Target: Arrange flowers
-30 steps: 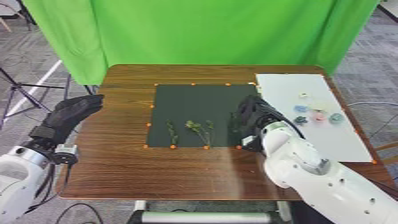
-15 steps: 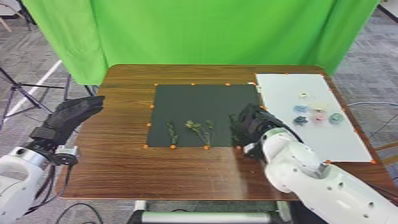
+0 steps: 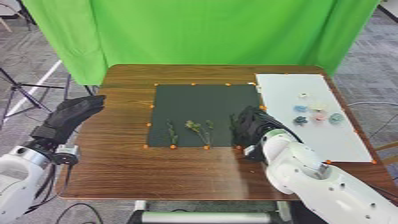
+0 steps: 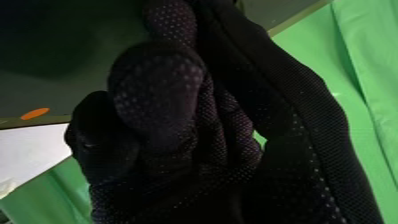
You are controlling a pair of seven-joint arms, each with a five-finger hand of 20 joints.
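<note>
The high head view faces forward and down; the close wrist view along the right hand (image 3: pixel 255 125) shares green curtain (image 3: pixel 222 37).

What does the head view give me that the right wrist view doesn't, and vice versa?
Head view: the left hand, leafy stems on the dark mat, and small blossoms on the white sheet.

Right wrist view: a close look at the dotted texture on the right hand.

Both: that right hand, the mat, the sheet, an orange marker and the green curtain.
</note>
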